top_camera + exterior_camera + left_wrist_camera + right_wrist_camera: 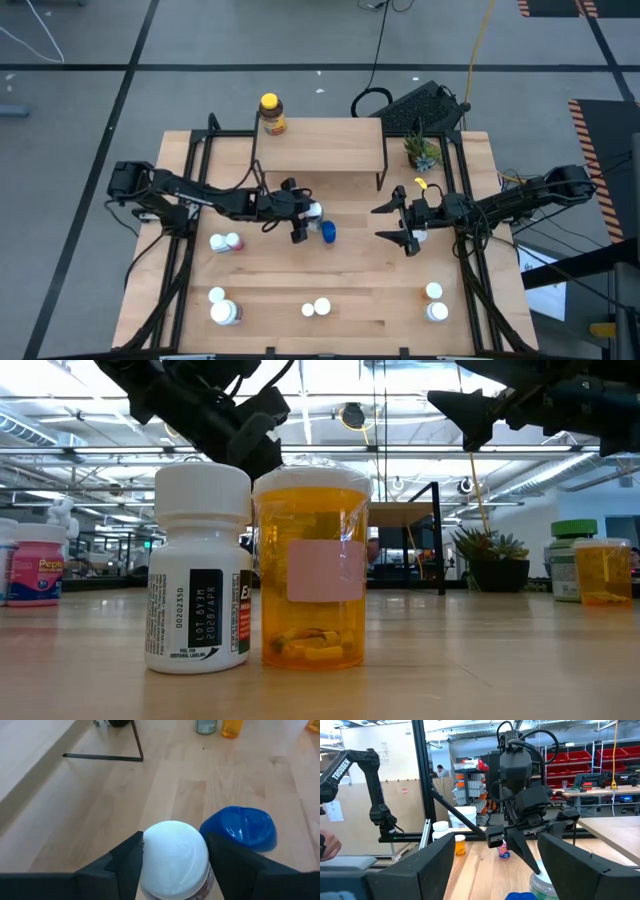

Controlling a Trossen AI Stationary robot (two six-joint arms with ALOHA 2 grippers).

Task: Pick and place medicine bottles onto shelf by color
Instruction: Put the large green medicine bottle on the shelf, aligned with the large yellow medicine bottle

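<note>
Two dark fingers of the left pincer (172,870) stand one on each side of a white-capped bottle (175,860) at the middle of the tabletop (360,285), close to its sides but still part open and not yet clamped on it; the bottle stands upright, just in front of the shelf (320,145); a blue-capped bottle (241,827) stands just beside it, on its right in the high view, almost touching; the right pincer (398,222) hangs over the right part of the tabletop with its fingers spread apart and holds nothing.

I judge the white-capped bottle to be light, stiff plastic with a smooth, rather slippery wall; a firm grip on the body below the cap seems safest, because the cap is rounded and fingers may slide off it; the blue neighbour may be knocked over when the first one goes up.

One amber bottle with a yellow cap (271,113) stands already on the far left corner of the shelf; other bottles are scattered along the near edge and at the left; a small plant (420,150) stands on the right of the shelf.
</note>
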